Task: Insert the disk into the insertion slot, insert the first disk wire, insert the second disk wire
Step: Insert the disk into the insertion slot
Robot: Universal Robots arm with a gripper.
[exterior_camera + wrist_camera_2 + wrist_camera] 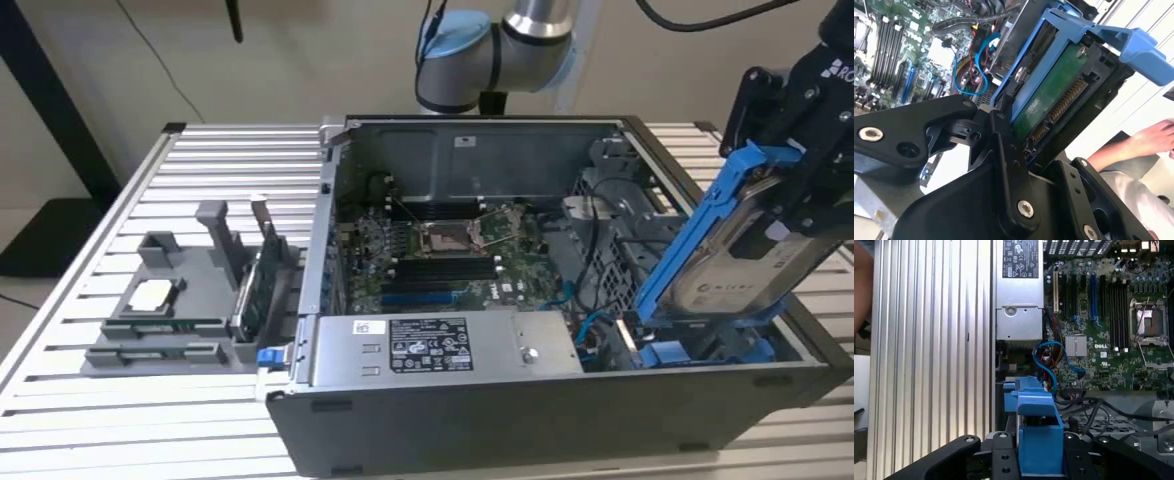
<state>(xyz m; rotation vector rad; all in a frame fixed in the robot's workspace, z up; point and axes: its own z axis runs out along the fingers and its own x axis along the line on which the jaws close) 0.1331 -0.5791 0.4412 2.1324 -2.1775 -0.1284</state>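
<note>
1. The gripper (798,150) is clenched on the upper end of the disk (738,255). The disk hangs tilted over the slot (714,348). That slot lies just beside the power-supply box (427,345), on the exterior view's right of it. The disk's lower end is down at the slot's mouth. I cannot tell whether it touches.

2. The main risk is jamming. The disk leans away from the power-supply box instead of lining up with the slot. If it is pushed down at this angle, a corner of its blue frame (1035,425) probably catches on the slot's rim.

3. The grip can slip. Only one end of the disk is held and the long body acts as a lever. A caught corner could twist the disk between the fingers.

4. Wires can get pinched. Loose blue cables (1051,357) and black ones lie between the power-supply box and the slot, near the disk's path. One that strays under the frame would stop the disk seating and might be damaged.

5. The connector (1064,107) on the disk's green board sits bare near the fingers. A slip could scrape it.

6. A person's hand (1154,140) shows in the background, off to the side of the disk. A sudden swing could reach it.
</note>
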